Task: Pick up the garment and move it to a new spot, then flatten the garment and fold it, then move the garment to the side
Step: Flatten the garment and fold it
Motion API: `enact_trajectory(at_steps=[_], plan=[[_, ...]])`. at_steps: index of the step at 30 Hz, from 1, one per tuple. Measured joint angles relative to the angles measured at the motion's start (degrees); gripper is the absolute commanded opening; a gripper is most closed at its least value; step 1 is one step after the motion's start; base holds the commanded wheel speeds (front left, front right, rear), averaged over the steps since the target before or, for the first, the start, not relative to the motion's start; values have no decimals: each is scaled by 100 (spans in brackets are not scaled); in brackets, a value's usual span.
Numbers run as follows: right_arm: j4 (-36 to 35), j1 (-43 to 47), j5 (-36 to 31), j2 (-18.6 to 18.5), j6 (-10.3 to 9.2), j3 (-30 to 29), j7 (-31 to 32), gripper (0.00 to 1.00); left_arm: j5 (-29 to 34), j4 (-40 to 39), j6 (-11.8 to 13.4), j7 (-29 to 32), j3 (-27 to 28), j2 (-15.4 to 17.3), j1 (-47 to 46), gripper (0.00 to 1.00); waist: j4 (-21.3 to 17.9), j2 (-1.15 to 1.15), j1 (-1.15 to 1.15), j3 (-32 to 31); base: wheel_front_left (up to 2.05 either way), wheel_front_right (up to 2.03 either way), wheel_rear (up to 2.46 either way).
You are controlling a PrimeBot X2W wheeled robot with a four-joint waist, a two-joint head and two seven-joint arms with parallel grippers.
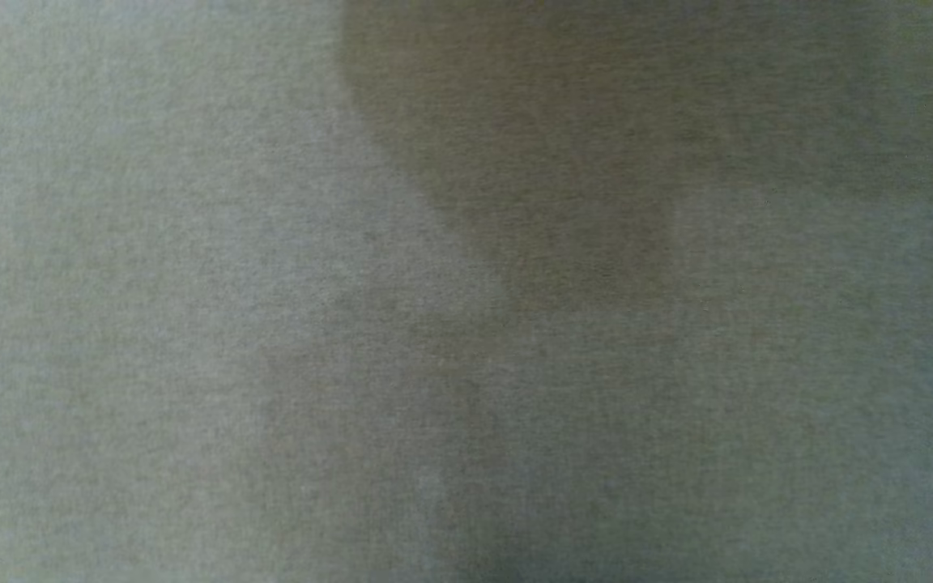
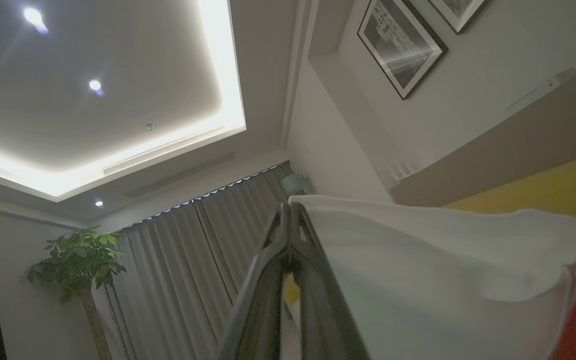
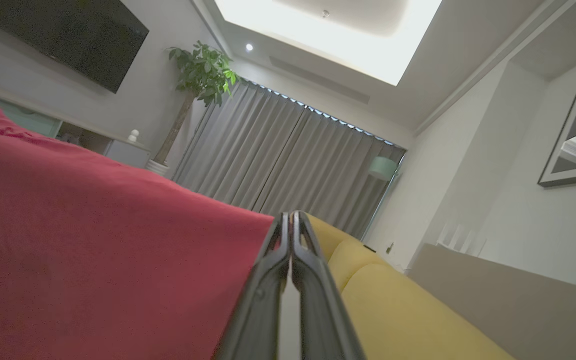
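The garment (image 2: 418,280) is lifted in the air betw. both arms and covers the head view. The left pincer (image 2: 290,212) is clenched on its white edge, the right pincer (image 3: 290,220) on the red part. The cloth looks soft, light and floppy. Prob. best to hold it at the corners and keep it taut.

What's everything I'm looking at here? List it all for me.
garment: one, red and white, stretched between both hands
sofa: one, yellow, beyond the garment
curtains: one set, grey, far wall
plant: one, green, beside the curtains
screen: one, black, wall beside the plant
framed pictures: two, black-framed, wall above the sofa
lamp: one, pale green, at the curtains' edge
ceiling spotlights: three, white, in the ceiling
left hand: one, dark, shut on the white part
right hand: one, dark, shut on the red edge
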Motion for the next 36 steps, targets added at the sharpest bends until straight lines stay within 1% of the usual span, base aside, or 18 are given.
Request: enact_trajectory(at_steps=[3,5,10,12,15,19,22,26,27,30,32,34,36], plan=[[5,366,8,-24,1,51,0,0,-1,-126,0,-1,-54,-36,782,0,131,0,0,116,0,0,0],[27,685,53,-32,1,78,1,0,-40,-389,22,0,-64,-53,1453,0,218,0,1,167,0,0,0],[19,1690,180,-30,1,-46,2,0,-47,-1298,244,0,-77,-23,3074,0,350,0,0,103,0,0,0],[-48,2214,248,-52,1,-230,2,0,-48,-1722,354,0,-67,36,3787,0,367,0,-2,-9,0,0,0],[-253,3120,263,-118,1,-583,2,0,-19,-2313,533,0,-70,274,4930,0,378,0,-2,-220,0,0,0],[-671,4484,283,-109,1,-1151,3,0,-63,-2961,866,1,-71,547,6535,0,373,0,-3,-552,0,0,0],[-1007,5570,302,-33,1,-1539,3,0,-189,-3392,1090,14,-194,659,7639,0,359,1,-3,-816,0,0,0],[-1425,6881,302,100,0,-1972,9,0,-376,-3942,1328,243,-489,681,8856,0,326,1,-3,-1145,0,0,0],[-1425,6881,302,100,0,-1972,9,0,-376,-3942,1328,243,-489,681,8856,0,326,1,-3,-1145,0,0,0],[-1722,7729,303,185,0,-2169,10,0,-489,-4169,1382,374,-705,688,9459,0,305,1,-3,-1335,0,0,0],[-1902,8214,303,250,1,-2256,11,0,-514,-4248,1406,431,-809,700,9666,0,292,1,-3,-1418,0,0,0],[-2056,8555,303,363,1,-2353,11,0,-523,-4256,1427,461,-809,742,9720,0,270,1,-3,-1444,0,0,0],[-2146,8682,303,435,0,-2417,11,0,-516,-4248,1425,463,-765,813,9644,0,261,1,-3,-1410,0,0,0]])
